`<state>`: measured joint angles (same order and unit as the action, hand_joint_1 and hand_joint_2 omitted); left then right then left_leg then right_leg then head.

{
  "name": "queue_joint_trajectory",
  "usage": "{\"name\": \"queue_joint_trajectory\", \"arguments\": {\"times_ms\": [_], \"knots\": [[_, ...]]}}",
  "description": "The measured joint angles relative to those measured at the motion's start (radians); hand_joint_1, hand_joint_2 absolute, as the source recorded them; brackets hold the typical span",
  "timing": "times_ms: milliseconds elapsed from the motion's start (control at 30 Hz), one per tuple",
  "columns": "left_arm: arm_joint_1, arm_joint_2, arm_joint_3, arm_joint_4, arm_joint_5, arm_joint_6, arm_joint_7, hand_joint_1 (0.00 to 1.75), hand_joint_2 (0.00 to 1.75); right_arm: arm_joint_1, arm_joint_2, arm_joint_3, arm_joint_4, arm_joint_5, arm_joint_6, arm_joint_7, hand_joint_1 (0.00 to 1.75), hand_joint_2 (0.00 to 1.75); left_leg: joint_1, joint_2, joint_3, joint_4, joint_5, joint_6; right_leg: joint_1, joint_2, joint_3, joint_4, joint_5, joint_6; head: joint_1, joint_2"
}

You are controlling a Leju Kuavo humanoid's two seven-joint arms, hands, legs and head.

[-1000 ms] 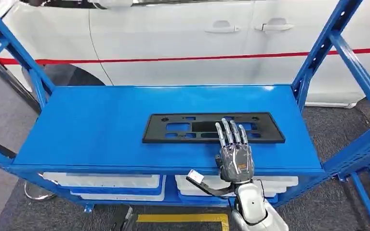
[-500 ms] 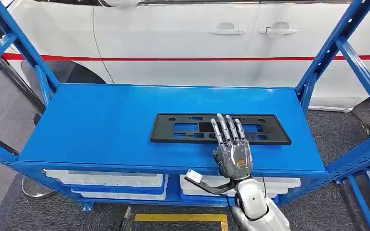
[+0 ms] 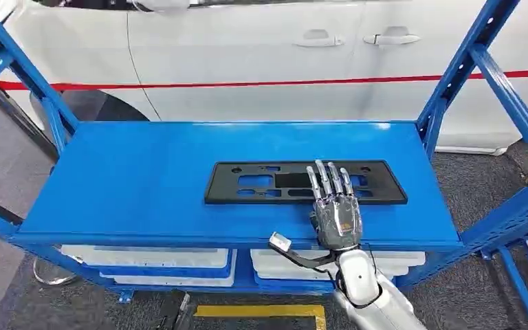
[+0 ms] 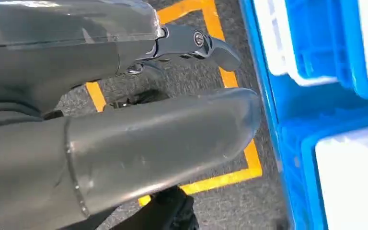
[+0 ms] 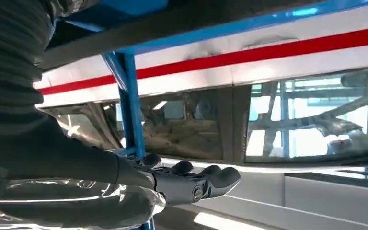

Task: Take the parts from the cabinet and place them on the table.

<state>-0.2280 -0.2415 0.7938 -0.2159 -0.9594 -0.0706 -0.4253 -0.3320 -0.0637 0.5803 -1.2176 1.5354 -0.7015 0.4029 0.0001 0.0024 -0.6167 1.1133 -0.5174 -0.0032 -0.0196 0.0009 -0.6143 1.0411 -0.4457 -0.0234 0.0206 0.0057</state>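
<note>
A flat black plastic part (image 3: 306, 182), a long rectangular plate with cut-out windows and small holes, lies on the blue top shelf (image 3: 144, 179) of the cabinet, nearer the right side. The right hand (image 3: 335, 206) reaches in from the front edge, palm down, its fingers (image 3: 328, 180) straight and slightly apart, lying over the right half of the part (whether they press on it or hover just above cannot be told). Nothing is pinched or gripped. In the right wrist view that same hand (image 5: 187, 184) shows its dark fingers extended, with a blue upright (image 5: 132, 108) of the cabinet beyond.

The left hand (image 4: 199, 45) hangs low beside the cabinet over grey floor with yellow tape (image 4: 239, 167); whether its fingers are spread or curled cannot be told.

Under the top shelf sit white bins (image 3: 179, 260) in blue trays; their contents are hidden. Behind the cabinet stands a white car (image 3: 261, 62) with a red stripe.
</note>
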Motion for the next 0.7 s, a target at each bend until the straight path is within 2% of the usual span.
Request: {"name": "queue_joint_trajectory", "arguments": {"times_ms": [67,100,133,167,233,267,300,400,433,467,500,567,600,633,667,700], "knots": [[0.003,0.000,-0.001,0.000,0.004,0.000,0.000,0.00,0.00,0.001,-0.002,0.019,0.018,0.000,0.000,0.010,0.00,1.75,0.005,0.000,-0.076,0.161,-0.071,-0.008,0.002,-0.001,-0.001,0.000,-0.001,-0.001,0.000,0.000],[0.006,0.000,-0.002,0.000,0.005,0.000,0.000,0.00,0.00,0.003,-0.002,0.025,0.027,0.000,0.000,0.014,0.00,1.75,0.006,0.000,-0.103,0.213,-0.080,-0.009,0.002,-0.001,-0.001,0.001,-0.001,-0.001,0.000,0.000],[0.008,0.000,-0.002,0.000,0.006,0.000,0.000,0.00,0.00,0.006,-0.003,0.028,0.036,0.000,0.000,0.015,0.00,1.75,0.006,0.000,-0.105,0.213,-0.065,-0.008,0.002,-0.001,-0.001,0.001,-0.001,-0.001,0.000,0.000],[0.009,0.000,-0.002,0.000,0.006,0.000,0.000,0.00,0.00,0.008,-0.003,0.029,0.042,0.000,0.000,0.014,0.00,1.75,0.006,0.000,-0.086,0.169,-0.032,-0.006,0.002,0.000,0.000,0.001,-0.001,-0.001,0.000,0.000],[0.008,0.000,-0.002,0.000,0.006,0.000,0.000,0.00,0.00,0.010,-0.005,0.029,0.052,0.000,0.000,0.004,0.00,1.75,0.005,0.000,0.004,-0.016,0.062,0.007,0.003,0.002,0.004,0.001,-0.001,0.000,0.000,0.000],[0.008,0.000,-0.002,0.000,0.007,0.000,0.000,0.00,0.00,0.010,-0.006,0.029,0.057,0.000,0.000,0.002,0.00,1.75,0.003,-0.001,0.033,-0.086,0.070,0.015,0.003,0.002,0.004,0.000,-0.001,0.001,0.000,0.000],[0.006,0.000,-0.002,0.000,0.007,0.001,0.000,0.00,0.00,0.013,-0.008,0.029,0.063,0.000,0.000,0.001,0.00,1.75,-0.003,0.000,0.039,-0.094,0.066,0.018,0.007,0.002,0.003,0.000,-0.001,0.011,0.000,0.000],[0.010,0.001,-0.003,0.000,0.008,0.001,0.000,0.00,0.00,0.019,-0.010,0.029,0.070,0.000,0.000,0.006,0.00,1.75,-0.007,-0.001,0.038,-0.095,0.068,0.029,0.004,0.001,0.007,-0.010,0.005,0.029,0.000,0.000],[0.010,0.000,-0.003,0.000,0.008,0.001,0.000,0.00,0.00,0.019,-0.011,0.029,0.071,0.000,-0.001,0.006,0.00,1.75,0.004,-0.001,0.050,-0.117,0.080,0.039,0.010,0.000,0.008,-0.011,0.002,0.037,0.001,0.000],[0.009,-0.001,-0.004,0.000,0.008,0.001,0.000,0.00,0.00,0.021,-0.016,0.029,0.074,0.000,-0.001,0.006,0.00,1.75,0.003,0.003,0.055,-0.126,0.086,0.041,0.007,-0.001,0.005,0.006,-0.012,0.040,0.001,0.000],[0.007,-0.001,-0.004,0.000,0.008,0.001,-0.001,0.00,0.00,0.021,-0.018,0.029,0.077,0.000,0.000,0.006,0.00,1.75,0.004,0.003,0.054,-0.129,0.088,0.048,0.007,0.000,-0.019,0.054,-0.047,0.040,0.002,0.000],[0.008,-0.001,-0.005,0.000,0.007,0.000,-0.002,0.00,0.00,0.022,-0.022,0.029,0.088,0.000,0.000,0.015,0.00,1.75,0.002,0.004,0.049,-0.127,0.089,0.051,0.006,0.000,-0.097,0.214,-0.125,0.044,0.001,0.000],[0.010,-0.001,-0.005,0.000,0.006,0.000,-0.002,0.00,0.00,0.021,-0.023,0.029,0.092,0.000,-0.001,0.019,0.00,1.75,0.001,0.004,0.048,-0.126,0.089,0.051,0.006,0.000,-0.128,0.276,-0.142,0.046,0.002,0.000],[0.011,-0.001,-0.005,0.000,0.006,0.000,-0.002,0.00,0.00,0.020,-0.025,0.029,0.095,0.000,-0.002,0.021,0.00,1.75,0.001,0.004,0.048,-0.124,0.088,0.051,0.006,-0.001,-0.135,0.289,-0.132,0.048,0.001,0.000],[0.012,-0.001,-0.005,0.000,0.006,0.000,-0.002,0.00,0.00,0.019,-0.027,0.029,0.099,0.000,-0.003,0.023,0.00,1.75,0.001,0.004,0.049,-0.123,0.087,0.050,0.005,-0.001,-0.120,0.256,-0.103,0.048,0.002,0.000],[0.012,-0.002,-0.005,0.000,0.006,-0.001,-0.002,0.00,0.00,0.018,-0.028,0.029,0.101,0.000,-0.003,0.023,0.00,1.75,0.002,0.004,0.051,-0.121,0.086,0.048,0.004,-0.001,-0.083,0.187,-0.061,0.047,0.002,0.000]]}}
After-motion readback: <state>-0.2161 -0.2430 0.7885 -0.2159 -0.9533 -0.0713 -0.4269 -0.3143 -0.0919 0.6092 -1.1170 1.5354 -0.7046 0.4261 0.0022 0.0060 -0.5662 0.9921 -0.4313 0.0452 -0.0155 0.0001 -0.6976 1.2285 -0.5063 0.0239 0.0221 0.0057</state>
